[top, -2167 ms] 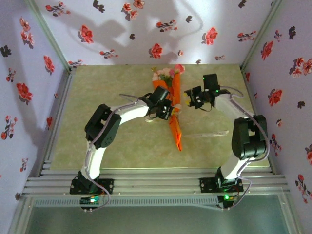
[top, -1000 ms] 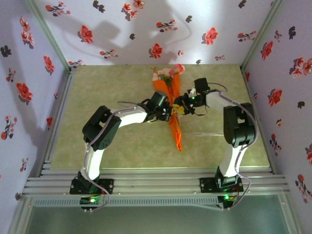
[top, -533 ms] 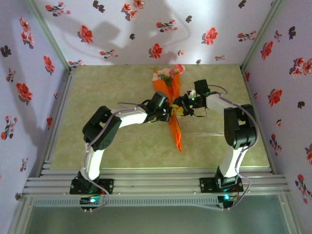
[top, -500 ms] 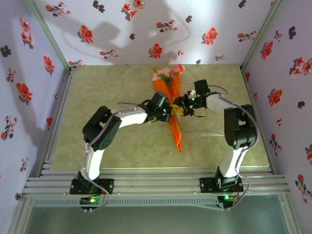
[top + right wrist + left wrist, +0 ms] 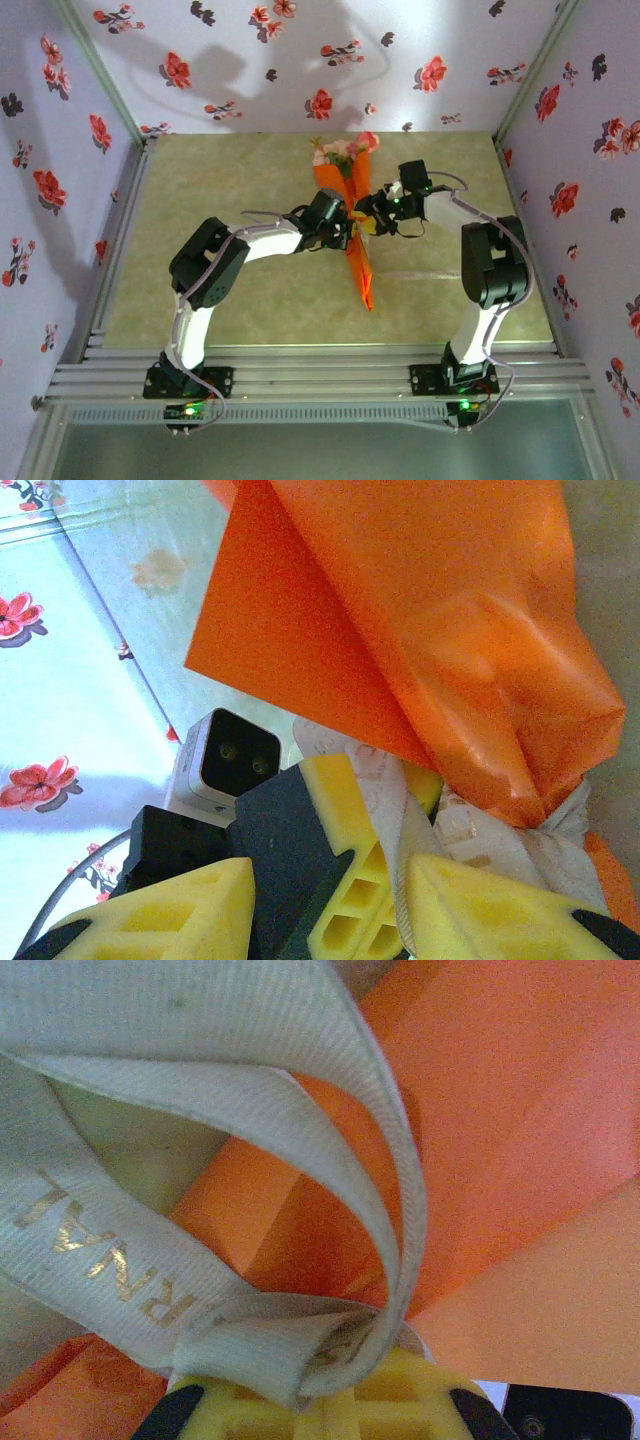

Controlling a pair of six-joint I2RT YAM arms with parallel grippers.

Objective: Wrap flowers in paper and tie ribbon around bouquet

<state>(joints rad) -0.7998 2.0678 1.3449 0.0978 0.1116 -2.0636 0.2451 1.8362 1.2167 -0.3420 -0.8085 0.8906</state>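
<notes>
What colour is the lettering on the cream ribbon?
Gold print on the cream-white woven ribbon, clearest in the left wrist view.

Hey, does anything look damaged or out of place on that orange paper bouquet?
The bright orange paper is dented and bunched beside the cream-white ribbon. The ribbon pinched in the left gripper loops slack, folded over itself. Nothing looks spilled.

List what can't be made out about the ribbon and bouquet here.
- Left wrist view: gold lettering on the ribbon is partly folded under, unreadable.
- Top view: any knot on the bouquet is hidden under the left tool and right tool, and too small.
- Right wrist view: the ribbon runs off the bottom edge.
- Flowers: stems hidden inside the bouquet, top view.
</notes>
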